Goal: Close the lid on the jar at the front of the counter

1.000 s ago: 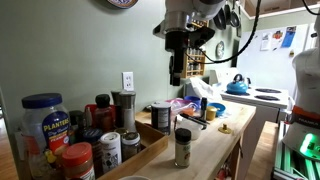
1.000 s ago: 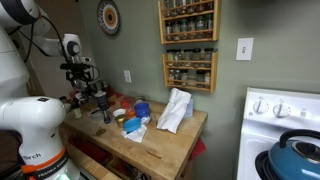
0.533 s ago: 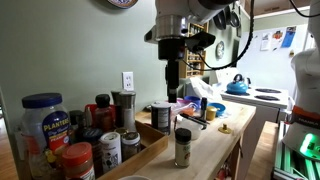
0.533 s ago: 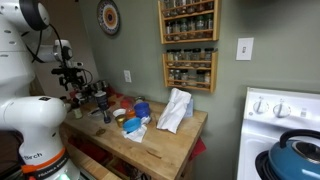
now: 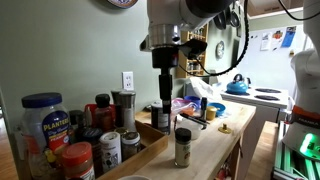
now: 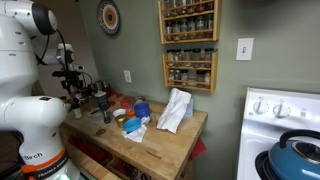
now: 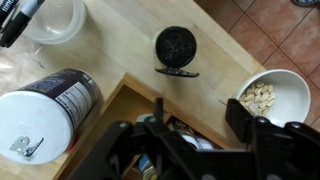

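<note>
Now shifted sideways and lower, end effector [image 5: 163, 104] spread apart, empty, above counter [image 5: 215, 150], behind capped jar [image 5: 182, 148]

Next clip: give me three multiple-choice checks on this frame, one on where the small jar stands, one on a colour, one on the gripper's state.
1. The small black-capped jar stands:
A) on the stove
B) on a wall shelf
C) near the front edge of the counter
2. The kettle is:
A) blue
B) red
C) white
3. The gripper is:
A) clamped on the jar
B) above the counter, holding nothing
C) lifting the kettle
Key: C, it stands on the planks apart from the other jars; A, its body is blue; B, the wrist view shows the jaws apart and empty.
</note>
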